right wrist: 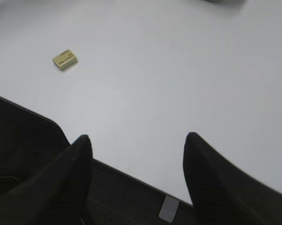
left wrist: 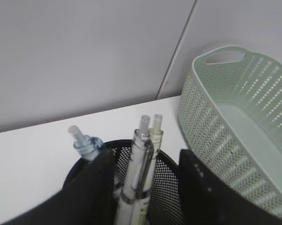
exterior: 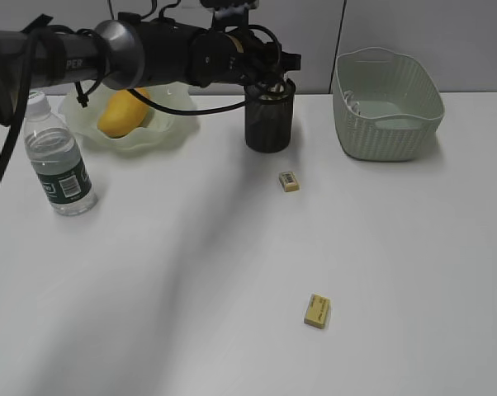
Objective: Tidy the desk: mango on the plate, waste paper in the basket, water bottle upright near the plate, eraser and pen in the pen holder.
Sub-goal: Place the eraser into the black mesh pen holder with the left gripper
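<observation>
Near eraser [exterior: 317, 311] lies loose at the desk [exterior: 166, 280] front, far eraser [exterior: 290, 181] just fwd of the pen holder [exterior: 269, 124]; neither is in it. Your L gripper [left wrist: 145, 154] hangs over the holder w/ jaws apart, straddling the upright pens [left wrist: 137, 173], gap showing on the basket [exterior: 389, 124] side. Your R gripper [right wrist: 138, 137] is spread wide and empty above the desk edge; mango [exterior: 120, 114] sits on the plate [exterior: 170, 128], bottle [exterior: 60, 165] upright beside it.

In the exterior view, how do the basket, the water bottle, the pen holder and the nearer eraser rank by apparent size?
Largest to smallest:
1. basket
2. water bottle, though it stands nearer the camera
3. pen holder
4. nearer eraser
</observation>
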`<control>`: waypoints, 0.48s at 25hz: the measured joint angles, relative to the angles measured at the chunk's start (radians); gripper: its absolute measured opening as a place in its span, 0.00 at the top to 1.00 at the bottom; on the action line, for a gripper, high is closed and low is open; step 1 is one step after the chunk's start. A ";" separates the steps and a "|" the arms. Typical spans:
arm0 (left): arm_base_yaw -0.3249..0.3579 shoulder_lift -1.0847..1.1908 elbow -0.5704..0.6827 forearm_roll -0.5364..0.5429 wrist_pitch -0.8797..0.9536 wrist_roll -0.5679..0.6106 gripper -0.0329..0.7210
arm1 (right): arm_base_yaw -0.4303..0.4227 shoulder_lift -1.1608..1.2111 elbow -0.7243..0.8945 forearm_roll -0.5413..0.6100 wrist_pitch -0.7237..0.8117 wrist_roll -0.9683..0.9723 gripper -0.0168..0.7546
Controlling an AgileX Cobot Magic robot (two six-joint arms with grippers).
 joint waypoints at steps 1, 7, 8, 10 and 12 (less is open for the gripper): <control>0.000 0.000 0.000 0.000 0.000 0.000 0.49 | 0.000 0.000 0.000 0.000 0.000 0.000 0.35; 0.000 0.000 0.000 0.000 0.034 0.000 0.43 | 0.000 0.000 0.000 -0.001 0.000 0.000 0.34; 0.000 -0.004 0.000 0.000 0.054 0.000 0.42 | 0.000 0.000 0.000 -0.001 0.000 0.000 0.34; 0.000 -0.019 0.000 0.002 0.117 0.000 0.42 | 0.000 0.000 0.000 -0.002 0.000 0.000 0.34; 0.000 -0.052 0.000 0.009 0.200 0.000 0.42 | 0.000 0.000 0.000 -0.002 0.000 0.000 0.34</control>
